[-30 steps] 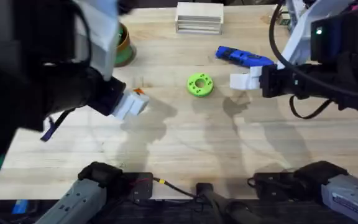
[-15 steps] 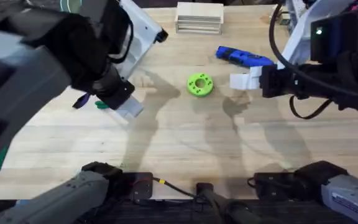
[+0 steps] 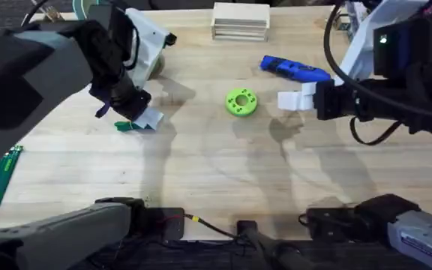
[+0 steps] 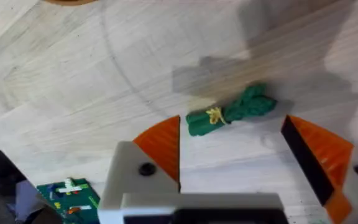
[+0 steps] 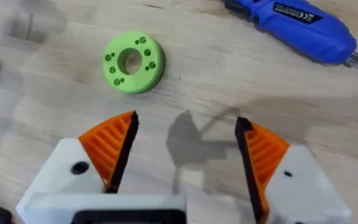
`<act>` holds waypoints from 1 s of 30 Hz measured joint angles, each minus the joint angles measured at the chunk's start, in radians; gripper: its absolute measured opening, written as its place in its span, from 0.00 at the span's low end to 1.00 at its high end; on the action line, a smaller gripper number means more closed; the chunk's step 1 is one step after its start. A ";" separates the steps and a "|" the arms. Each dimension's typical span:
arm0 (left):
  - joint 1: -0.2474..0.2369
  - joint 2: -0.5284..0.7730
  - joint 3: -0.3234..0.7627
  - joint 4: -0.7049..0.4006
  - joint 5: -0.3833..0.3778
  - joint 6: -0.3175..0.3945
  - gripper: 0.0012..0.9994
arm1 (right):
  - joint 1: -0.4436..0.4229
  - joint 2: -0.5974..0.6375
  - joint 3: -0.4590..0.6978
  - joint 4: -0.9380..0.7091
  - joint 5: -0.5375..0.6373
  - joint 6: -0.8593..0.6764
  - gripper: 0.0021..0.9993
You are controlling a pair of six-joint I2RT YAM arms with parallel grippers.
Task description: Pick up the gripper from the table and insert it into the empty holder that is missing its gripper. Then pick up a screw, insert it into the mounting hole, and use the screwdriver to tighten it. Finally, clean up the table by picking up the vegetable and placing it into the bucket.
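Vegetable first: your green toy bean bundle (image 4: 230, 112), tied with a yellow thread, lies flat on the wooden surface (image 3: 223, 172) just ahead of your left claw (image 4: 235, 155), whose orange pads are spread wide and hold nothing. From overhead you see that claw (image 3: 147, 120) low at the left of the surface, with the bundle (image 3: 124, 126) beside it. Your right claw (image 5: 185, 149) hovers open and empty. Beyond its pads lies the green disc with holes (image 5: 133, 62), and farther off the blue screwdriver (image 5: 300, 28) rests on its side, near the surface's far edge
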 joint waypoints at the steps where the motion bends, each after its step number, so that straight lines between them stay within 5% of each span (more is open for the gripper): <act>1: 0.012 0.000 -0.011 0.014 0.008 0.011 1.00 | 0.000 0.000 0.000 -0.002 0.000 0.000 0.99; 13: 0.090 0.000 -0.146 0.107 0.130 0.168 0.99 | 0.000 0.013 0.000 -0.022 0.000 0.000 0.99; 22: 0.186 0.000 -0.185 0.213 0.156 0.190 0.99 | 0.000 0.050 0.000 -0.023 0.000 0.000 0.99; 30: 0.197 0.021 -0.185 0.236 0.247 0.191 0.99 | 0.000 0.050 0.000 -0.023 0.000 0.000 0.99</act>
